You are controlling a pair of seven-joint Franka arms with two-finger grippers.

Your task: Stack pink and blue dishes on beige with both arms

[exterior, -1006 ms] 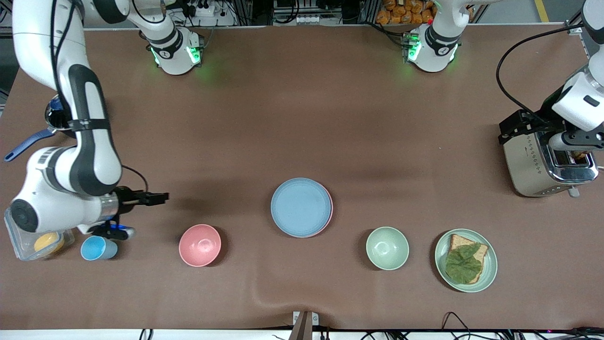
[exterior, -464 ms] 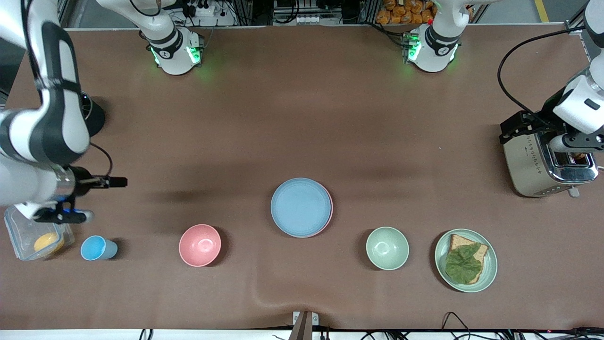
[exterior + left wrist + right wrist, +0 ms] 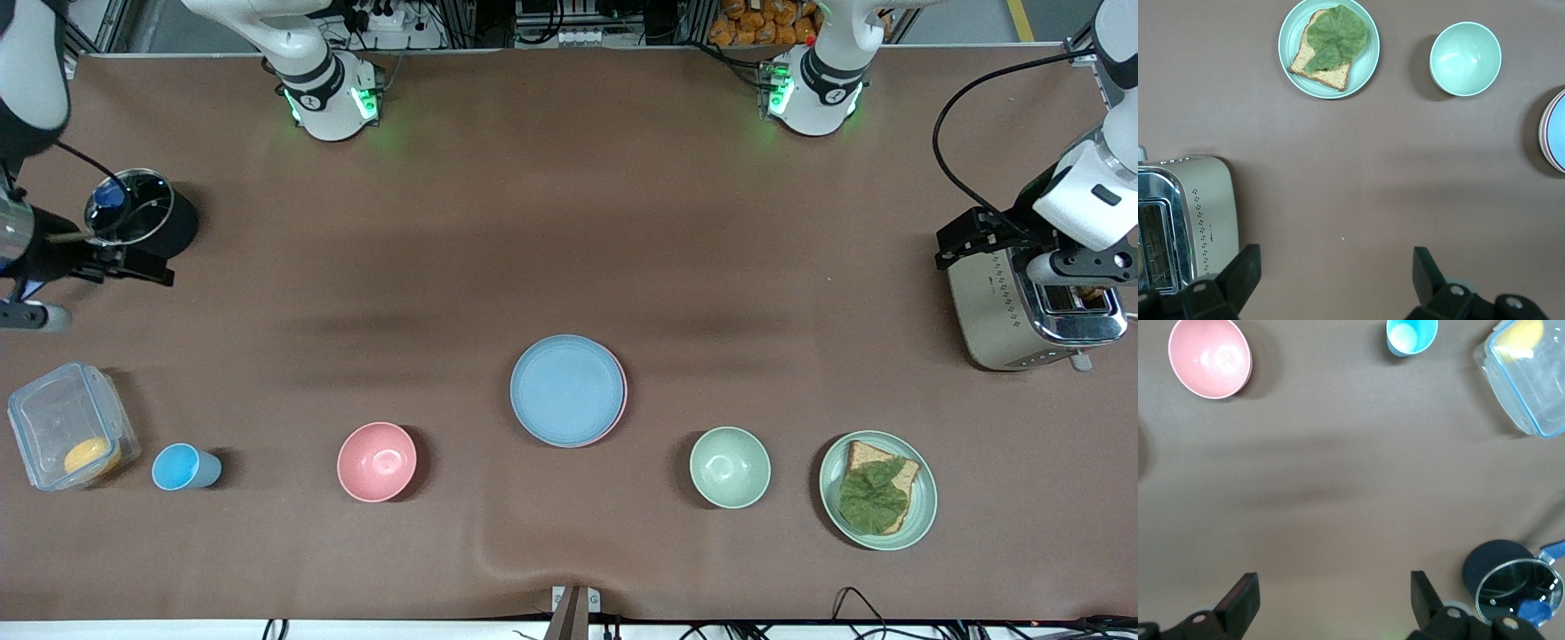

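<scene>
Front view shows the blue plate (image 3: pixel 567 388) mid-table, lying on the pink plate (image 3: pixel 621 396), whose rim peeks out toward the left arm's end; any beige plate under them cannot be told; pink bowl (image 3: pixel 377 461) and green bowl (image 3: pixel 730 467) lie nearer the camera; well apart from the stack, the right gripper (image 3: pixel 1331 600) hangs empty, fingers spread wide, beside the pot (image 3: pixel 140 213); the left gripper (image 3: pixel 1335 277), likewise wide open and empty, hangs beside the toaster (image 3: pixel 1022 311).
</scene>
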